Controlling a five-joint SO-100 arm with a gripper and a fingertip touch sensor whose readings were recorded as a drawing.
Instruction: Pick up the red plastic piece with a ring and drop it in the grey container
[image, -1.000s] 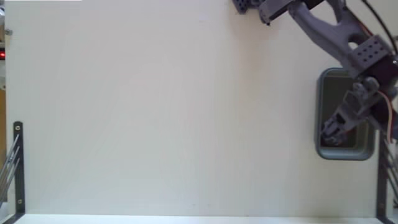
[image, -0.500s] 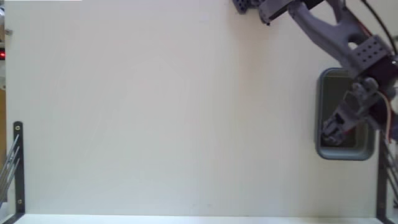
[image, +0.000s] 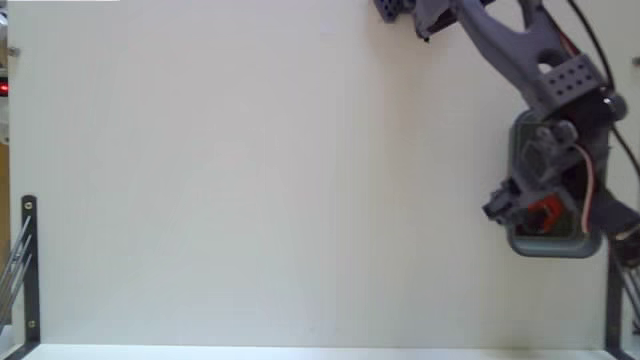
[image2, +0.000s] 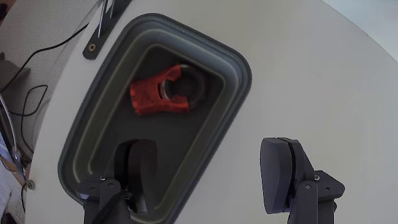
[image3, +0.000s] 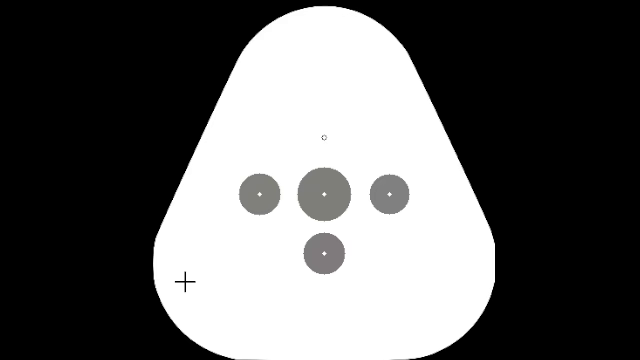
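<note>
Grey plastic fingers of my claw (image2: 211, 180) stand wide apart and hold nothing. In the wrist view one finger hangs over the inside of the grey container (image2: 233, 59) and the other over the bare table (image2: 323, 81), so the near rim sits between them.

Past the fingertips, the red plastic piece with a ring (image2: 163, 93) lies flat on the dark floor of the container, well clear of both fingers, its ring end toward the far wall. In the fixed view I see the same red piece (image: 545, 212) inside the container (image: 560, 247) at the table's right edge, with my arm leaning over it.

I judge the drop done, so the step in hand is getting out cleanly. To do it well, I would stay at this height while swinging sideways, because a finger that dipped into the tub could catch the thick rim and drag or tip the container. I would leave the claw spread until it is past the container.
</note>
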